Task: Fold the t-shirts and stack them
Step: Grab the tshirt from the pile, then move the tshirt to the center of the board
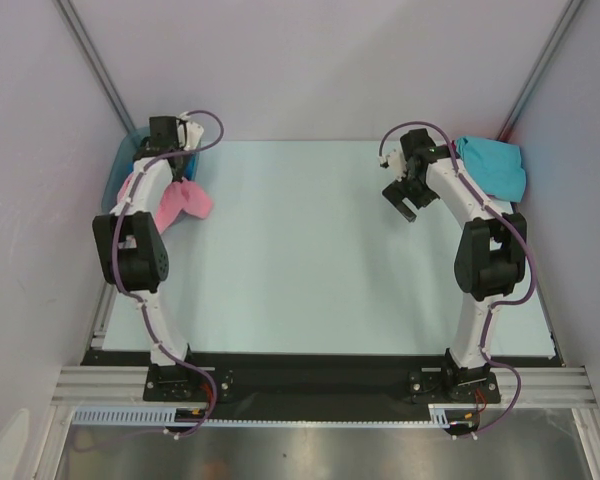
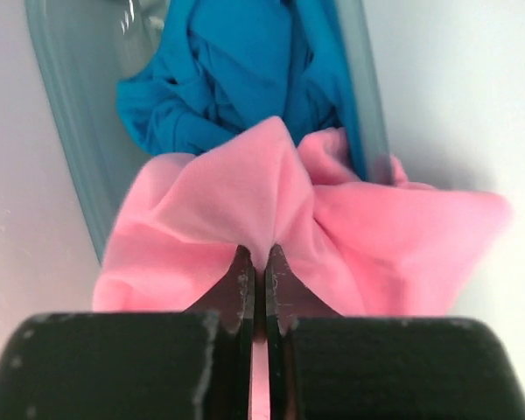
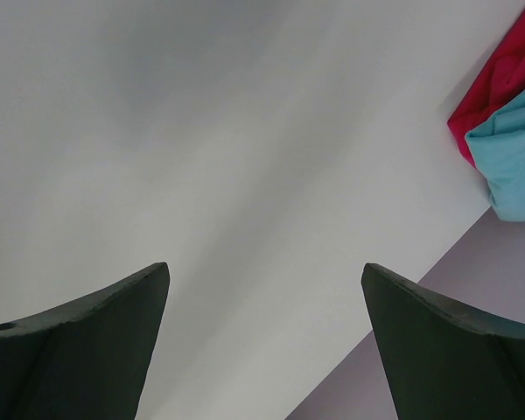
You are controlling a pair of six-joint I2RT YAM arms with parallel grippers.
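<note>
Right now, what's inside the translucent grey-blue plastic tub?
A crumpled bright blue cloth t-shirt fills the tub; a light pink cloth t-shirt, pinched by the left gripper, spills over its rim. Anything beneath them is covered.

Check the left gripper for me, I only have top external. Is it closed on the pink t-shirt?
Observer: Yes. The left wrist view shows the left gripper shut on a raised fold of the pink t-shirt.
Operator: Anything else in the tub?
Observer: A blue t-shirt, crumpled inside the plastic tub behind the pink one.
Operator: Right side?
Observer: The right gripper is open, with only table showing between its fingers. A red t-shirt lies against the turquoise t-shirt at the right edge of the right wrist view.
</note>
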